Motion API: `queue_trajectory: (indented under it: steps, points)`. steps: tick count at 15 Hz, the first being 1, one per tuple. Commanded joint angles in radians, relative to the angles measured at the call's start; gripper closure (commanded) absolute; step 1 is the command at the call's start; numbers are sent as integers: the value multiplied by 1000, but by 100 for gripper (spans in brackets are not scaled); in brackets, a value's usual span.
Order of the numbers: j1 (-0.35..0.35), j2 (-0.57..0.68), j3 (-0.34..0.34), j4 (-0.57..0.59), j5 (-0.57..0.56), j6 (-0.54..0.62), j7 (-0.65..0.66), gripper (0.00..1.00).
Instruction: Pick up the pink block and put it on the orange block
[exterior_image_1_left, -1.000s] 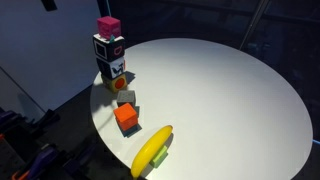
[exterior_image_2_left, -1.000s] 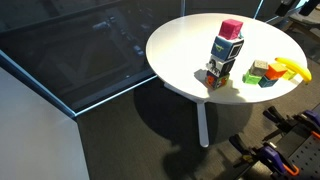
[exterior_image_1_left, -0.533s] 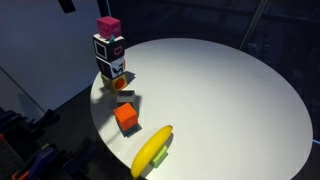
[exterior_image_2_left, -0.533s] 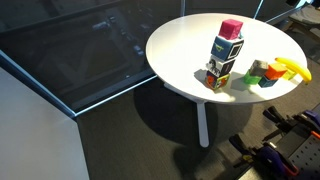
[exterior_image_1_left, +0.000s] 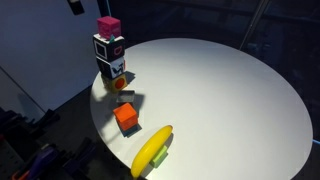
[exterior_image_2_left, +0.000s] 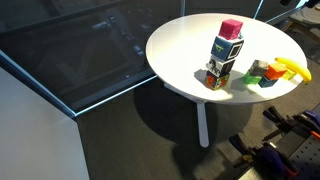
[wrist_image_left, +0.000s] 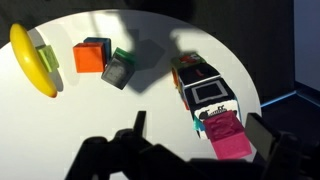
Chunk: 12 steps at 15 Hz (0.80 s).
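The pink block (exterior_image_1_left: 108, 26) sits on top of a stack of three patterned cubes (exterior_image_1_left: 109, 58) at the table's edge; it also shows in the other exterior view (exterior_image_2_left: 231, 28). The orange block (exterior_image_1_left: 126, 118) lies on the table between the stack and a banana, and shows in the wrist view (wrist_image_left: 90, 57). In the wrist view my gripper (wrist_image_left: 198, 122) is open and empty above the stack, and the pink block (wrist_image_left: 230, 136) lies between its fingers, nearer the right one. Only a dark tip of the gripper (exterior_image_1_left: 75, 5) shows in an exterior view.
A round white table (exterior_image_1_left: 220, 90) holds a yellow banana (exterior_image_1_left: 152, 150) on a green piece, and a small grey cube (wrist_image_left: 118, 72) beside the orange block. The stack stands near the table's rim. A dark floor and glass wall (exterior_image_2_left: 80, 60) surround the table.
The gripper's dark tip at the top of an exterior view has moved right, toward the stack. The blocks have not moved.
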Motion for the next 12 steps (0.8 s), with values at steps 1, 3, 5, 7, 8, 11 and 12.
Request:
queue_trajectory:
  steps: [1, 3, 5, 7, 8, 11, 12]
  points:
    - [21, 64, 14, 68, 20, -3, 37, 0]
    - [34, 93, 26, 94, 24, -4, 47, 0]
    - [49, 127, 41, 125, 18, -8, 56, 0]
    - [61, 156, 53, 154, 11, -14, 58, 0]
    - [67, 172, 58, 171, 6, -15, 56, 0]
    - [77, 221, 68, 226, 5, -22, 54, 0]
    - [78, 235, 70, 243, 5, -23, 53, 0]
